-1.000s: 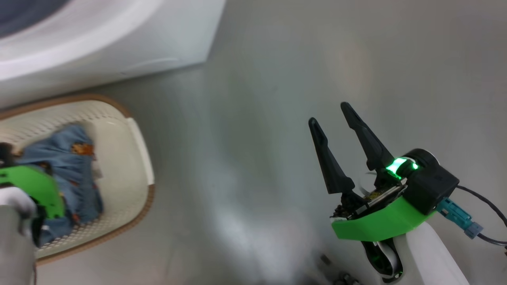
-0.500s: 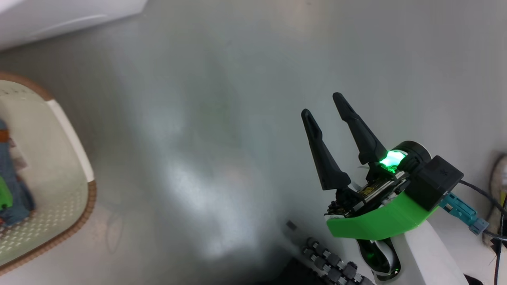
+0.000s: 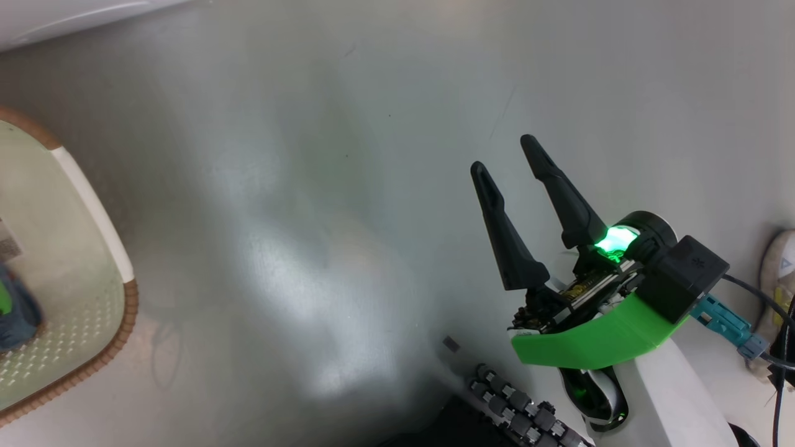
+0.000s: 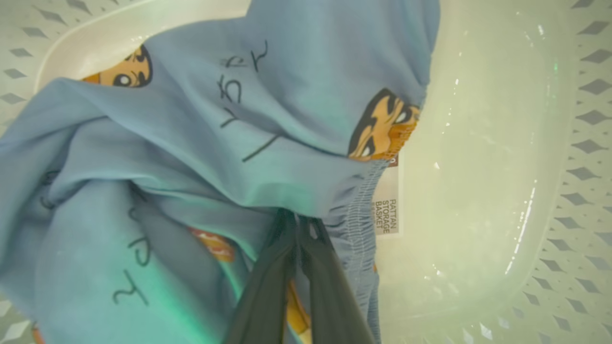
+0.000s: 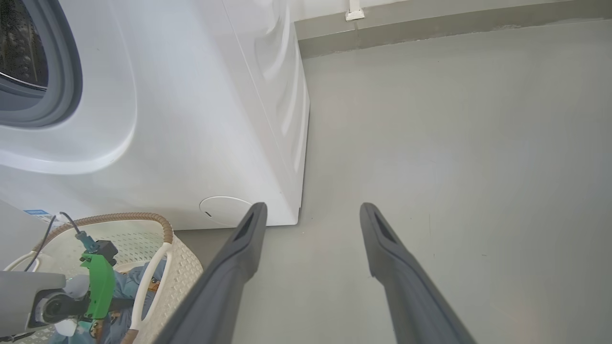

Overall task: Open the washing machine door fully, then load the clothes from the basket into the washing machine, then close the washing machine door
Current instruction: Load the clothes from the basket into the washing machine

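Down in the basket, the left hand pinches the clothes.

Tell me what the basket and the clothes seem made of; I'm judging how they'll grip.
The basket looks like glossy cream moulded plastic: highlights, punched diamond holes; its brown rim looks woven, possibly plastic. The clothes look like soft matte fabric: loose folds, stitched hem.

One cream-white perforated plastic basket with brown woven-look rim. Beside the basket, one big white boxy washing machine. Inside the basket: one heap of soft blue printed clothes, garment count unclear; one white paper label; one dark two-fingered left gripper. Well apart from the basket: one matching right gripper, one pale shoe.
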### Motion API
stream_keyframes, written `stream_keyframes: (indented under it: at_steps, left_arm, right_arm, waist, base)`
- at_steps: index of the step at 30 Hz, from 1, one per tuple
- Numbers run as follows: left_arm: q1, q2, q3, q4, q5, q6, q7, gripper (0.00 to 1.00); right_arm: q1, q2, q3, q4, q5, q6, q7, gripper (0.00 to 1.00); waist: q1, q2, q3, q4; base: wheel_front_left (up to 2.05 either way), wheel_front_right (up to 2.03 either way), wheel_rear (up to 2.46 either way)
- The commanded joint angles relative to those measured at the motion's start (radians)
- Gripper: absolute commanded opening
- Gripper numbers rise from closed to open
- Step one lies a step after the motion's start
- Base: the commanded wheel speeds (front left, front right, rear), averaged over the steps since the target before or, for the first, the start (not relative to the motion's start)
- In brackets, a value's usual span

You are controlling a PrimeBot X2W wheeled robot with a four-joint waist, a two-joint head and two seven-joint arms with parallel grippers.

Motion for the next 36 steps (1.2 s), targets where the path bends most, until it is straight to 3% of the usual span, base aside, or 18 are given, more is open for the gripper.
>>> stream_keyframes:
  at_steps: [1,13,23,28,32,36]
  left_arm:
    - [0.013,0.038,0.024,-0.003,-0.015,0.011,-0.017,0.00]
    - [0.043,-0.037,0.042,-0.025,-0.053,-0.008,-0.173,0.00]
    - [0.129,-0.132,0.065,-0.034,-0.096,-0.051,-0.376,0.00]
    - [0.172,-0.167,0.070,-0.057,-0.101,-0.055,-0.423,0.00]
    - [0.226,-0.185,0.094,-0.127,-0.099,-0.049,-0.439,0.00]
    - [0.343,-0.204,0.159,-0.364,-0.039,0.001,-0.440,0.00]
  right_arm:
    - [0.023,-0.003,0.008,-0.016,0.006,0.006,-0.012,1.00]
    - [0.037,-0.003,-0.045,0.002,-0.047,0.006,-0.012,1.00]
    - [0.067,-0.003,-0.086,0.043,-0.132,0.006,-0.012,1.00]
    - [0.090,-0.003,-0.100,0.065,-0.153,0.006,-0.012,1.00]
    - [0.119,-0.003,-0.118,0.083,-0.170,0.006,-0.012,1.00]
    - [0.159,-0.003,-0.149,0.096,-0.192,0.006,-0.011,1.00]
  waist:
    - [0.0000,-0.0001,-0.008,0.008]
    - [0.0000,-0.0001,-0.103,0.106]
    - [0.0000,-0.0001,-0.249,0.224]
    - [0.0000,-0.0001,-0.318,0.267]
    - [0.0000,-0.0001,-0.385,0.303]
    - [0.0000,-0.0001,-0.461,0.343]
  base:
    - [0.00,0.00,0.00]
    - [0.00,0.00,0.00]
    - [0.00,0.00,0.00]
    - [0.00,0.00,0.00]
    - [0.00,0.00,0.00]
    - [0.00,0.00,0.00]
